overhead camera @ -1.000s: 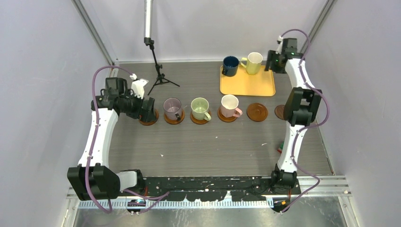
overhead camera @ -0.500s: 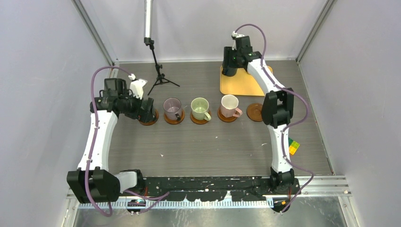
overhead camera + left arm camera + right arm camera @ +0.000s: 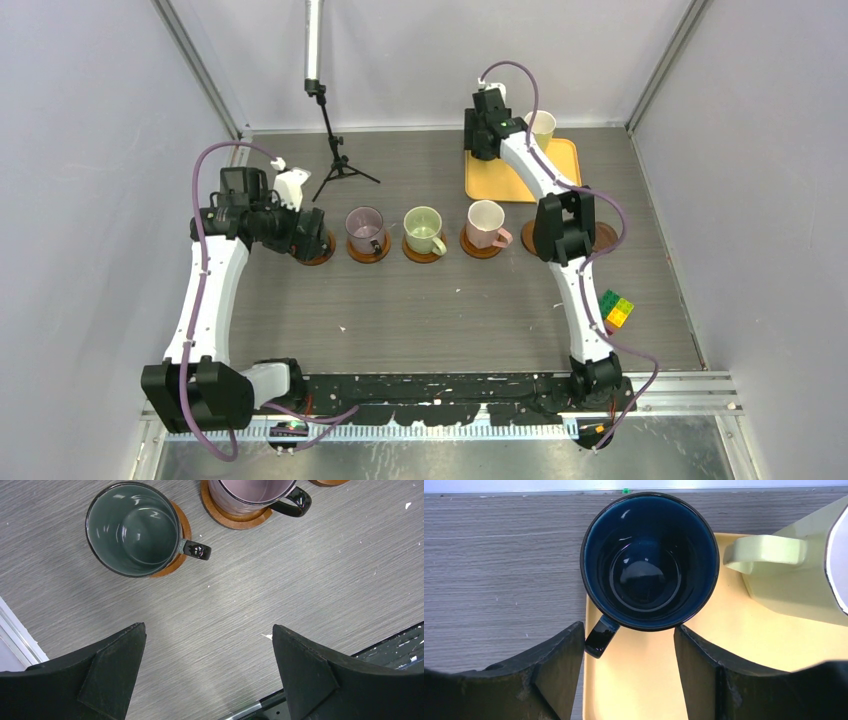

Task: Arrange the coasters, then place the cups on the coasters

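Nearest, a multicoloured toy block lies on the grey wood-grain desk beside the right arm's lower link, well short of either tool. Farther in, the left tool hangs with its fingers spread wide and nothing between them. Just ahead of it the dark green ceramic cup sits on a round brown wooden coaster, and off to one side of that the mauve cup rests on its own coaster. Onward along that row from the tool come the light green cup and the pink cup, each on a coaster. Farthest back, the right tool hovers over the rectangular yellow-orange tray, fingers apart and gripping nothing. The navy blue cup stands at the tray's corner just beyond its fingertips, its handle poking into the gap between them. The pale yellow cup stands beside it, handle toward the navy one.
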Tool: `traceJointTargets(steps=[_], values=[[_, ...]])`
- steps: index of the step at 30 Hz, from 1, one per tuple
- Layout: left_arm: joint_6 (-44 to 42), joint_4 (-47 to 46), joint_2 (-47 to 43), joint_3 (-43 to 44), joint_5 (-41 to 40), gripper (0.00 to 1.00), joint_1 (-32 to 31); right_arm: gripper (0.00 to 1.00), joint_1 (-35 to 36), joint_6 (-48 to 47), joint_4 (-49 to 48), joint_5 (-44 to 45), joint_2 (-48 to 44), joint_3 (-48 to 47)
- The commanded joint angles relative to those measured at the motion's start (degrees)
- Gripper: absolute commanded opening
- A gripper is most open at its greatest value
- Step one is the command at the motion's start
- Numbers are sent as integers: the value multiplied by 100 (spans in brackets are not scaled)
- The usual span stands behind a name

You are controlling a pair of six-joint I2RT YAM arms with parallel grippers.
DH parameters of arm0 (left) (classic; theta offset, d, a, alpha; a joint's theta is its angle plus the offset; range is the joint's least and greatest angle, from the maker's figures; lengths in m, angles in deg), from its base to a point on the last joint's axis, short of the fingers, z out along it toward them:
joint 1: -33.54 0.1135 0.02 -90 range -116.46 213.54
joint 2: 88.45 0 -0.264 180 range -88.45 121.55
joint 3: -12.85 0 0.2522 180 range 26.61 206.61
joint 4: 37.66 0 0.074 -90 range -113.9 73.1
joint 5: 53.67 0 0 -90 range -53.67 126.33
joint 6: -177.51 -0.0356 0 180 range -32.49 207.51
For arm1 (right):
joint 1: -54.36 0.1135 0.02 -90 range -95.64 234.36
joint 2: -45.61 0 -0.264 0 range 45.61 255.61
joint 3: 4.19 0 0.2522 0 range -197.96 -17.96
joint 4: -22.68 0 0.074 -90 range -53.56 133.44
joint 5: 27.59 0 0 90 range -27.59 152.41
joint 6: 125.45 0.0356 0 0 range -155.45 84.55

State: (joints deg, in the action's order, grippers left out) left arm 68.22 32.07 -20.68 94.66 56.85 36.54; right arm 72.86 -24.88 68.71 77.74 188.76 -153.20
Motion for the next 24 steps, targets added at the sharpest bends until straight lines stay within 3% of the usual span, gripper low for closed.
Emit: traceJointTargets(steps=[1,11,19,24], values=[[-16,-198,-111,-11,-47,100,-13,70,31,-237,-161,639,72,-383],[-19,-299,14,6,-6,100,-15,67,-231,-456,85,606,-236,-60],[4,-349,78,13,37,100,-11,68,-474,-522,152,-50,-431,314],[-5,-352,96,35,20,100,-11,59,-672,-475,236,-719,-344,259]])
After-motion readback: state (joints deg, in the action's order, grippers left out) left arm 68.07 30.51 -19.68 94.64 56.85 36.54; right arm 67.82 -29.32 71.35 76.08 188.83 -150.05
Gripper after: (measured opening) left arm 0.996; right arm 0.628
